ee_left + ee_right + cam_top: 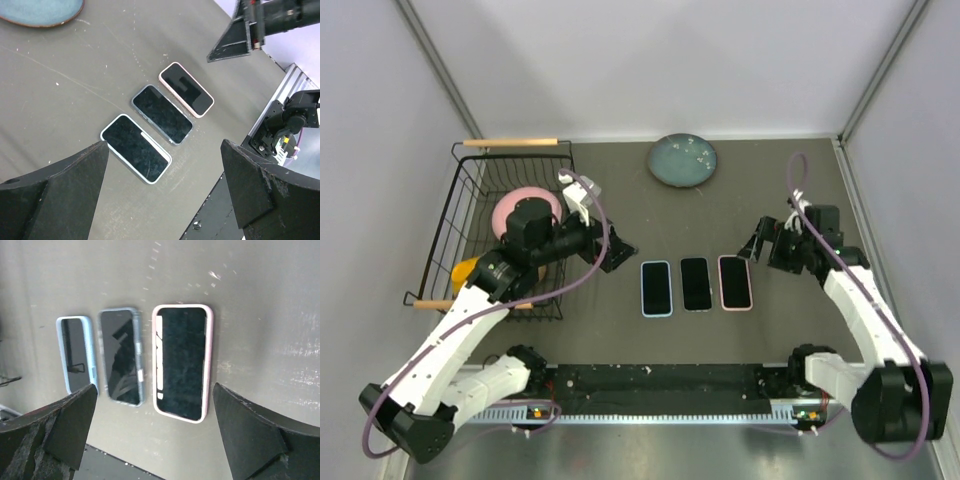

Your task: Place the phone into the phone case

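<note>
Three phones lie side by side, screen up, at the table's middle, each with a case rim round it. The left one has a light blue case (656,288) (136,148) (76,354), the middle one a dark grey-blue case (696,284) (162,114) (121,356), the right one a pink case (735,282) (186,90) (182,362). My left gripper (616,252) (165,165) hovers open, left of the row, holding nothing. My right gripper (760,245) (155,405) hovers open beside the pink-cased phone, nothing between its fingers.
A black wire basket (470,200) stands at the left with a pink bowl (525,207) and a yellow object (465,270) in it. A blue-green plate (682,160) sits at the back. The black base rail (660,380) runs along the near edge.
</note>
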